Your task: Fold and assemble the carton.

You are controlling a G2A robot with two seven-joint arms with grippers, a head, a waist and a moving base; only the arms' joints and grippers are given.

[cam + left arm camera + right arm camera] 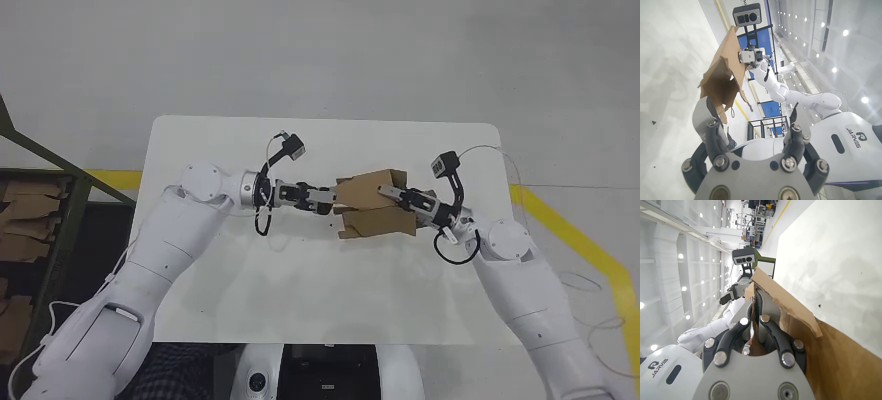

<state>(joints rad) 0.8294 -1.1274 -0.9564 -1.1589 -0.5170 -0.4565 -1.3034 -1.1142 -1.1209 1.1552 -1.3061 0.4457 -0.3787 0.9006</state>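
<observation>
Carton (375, 205) is mid-desk (300, 290), strung between my two arms with its long side running across. I can't tell whether its underside touches the surface.

Right tool (755, 294): narrow, clamped on the carton. A cardboard edge at the carton's right end is pinched flat between both fingers. From the left wrist cam I see the same tool (747, 56) against the carton's far panel.

Left tool (750, 106): wide, holding nothing. It sits at the carton's left end, facing the open mouth. One finger (702, 111) is right by a loose flap (723, 113); I can't tell if they touch. The other finger is well off the cardboard.

Carton is only partly formed: the body is opened into a tube, dark inside, with the end flaps hanging loose and their edges ragged.

There is a small dark scrap (653, 122) on the desk, apart from the carton. A rack (30, 215) holding cardboard pieces stands on the floor off the desk's left side.
</observation>
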